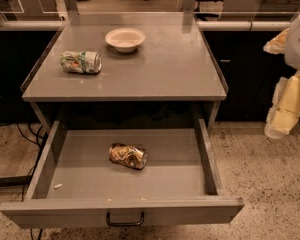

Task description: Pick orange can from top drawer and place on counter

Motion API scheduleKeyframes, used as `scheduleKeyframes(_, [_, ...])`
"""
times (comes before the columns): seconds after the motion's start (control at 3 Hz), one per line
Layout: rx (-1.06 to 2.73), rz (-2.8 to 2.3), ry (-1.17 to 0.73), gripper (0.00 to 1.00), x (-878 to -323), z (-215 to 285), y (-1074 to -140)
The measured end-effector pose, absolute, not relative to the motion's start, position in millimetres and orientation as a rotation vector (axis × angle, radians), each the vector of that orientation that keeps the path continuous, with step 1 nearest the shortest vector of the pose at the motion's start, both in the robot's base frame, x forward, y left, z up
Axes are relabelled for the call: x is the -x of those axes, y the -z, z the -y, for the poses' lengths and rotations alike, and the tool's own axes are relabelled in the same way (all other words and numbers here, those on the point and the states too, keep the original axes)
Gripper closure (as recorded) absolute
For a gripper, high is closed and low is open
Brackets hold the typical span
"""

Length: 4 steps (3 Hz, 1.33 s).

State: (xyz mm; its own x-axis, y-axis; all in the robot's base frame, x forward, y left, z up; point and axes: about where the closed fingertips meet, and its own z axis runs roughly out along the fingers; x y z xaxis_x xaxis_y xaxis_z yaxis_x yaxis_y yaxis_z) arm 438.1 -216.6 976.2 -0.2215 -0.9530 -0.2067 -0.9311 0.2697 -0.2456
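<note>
The orange can (127, 155) lies on its side on the floor of the open top drawer (190, 181), near the middle. It is dented, with a shiny orange-gold and brown skin. The drawer is pulled fully out, its dark handle (125, 219) at the front. The grey counter (165, 69) is above it. My gripper (285, 111) hangs at the far right edge of the view, to the right of the counter and drawer, well away from the can and holding nothing that I can see.
A white bowl (125, 39) stands at the back middle of the counter. A white-and-green can (81, 62) lies on its side at the counter's left. A small white scrap (58, 186) lies in the drawer's front left. Speckled floor surrounds the cabinet.
</note>
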Motion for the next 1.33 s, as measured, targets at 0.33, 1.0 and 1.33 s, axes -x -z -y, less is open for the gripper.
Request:
scheduleKeyframes(0.33, [1.725, -2.231, 0.098, 0.00, -438.1, 216.5, -976.2])
scheduleKeyframes(1.0, [1.600, -2.167, -0.022, 0.00, -428.9, 190.7, -955.1])
scheduleKeyframes(1.33, [1.484, -2.143, -0.124, 0.00, -429.9, 174.5, -931.7])
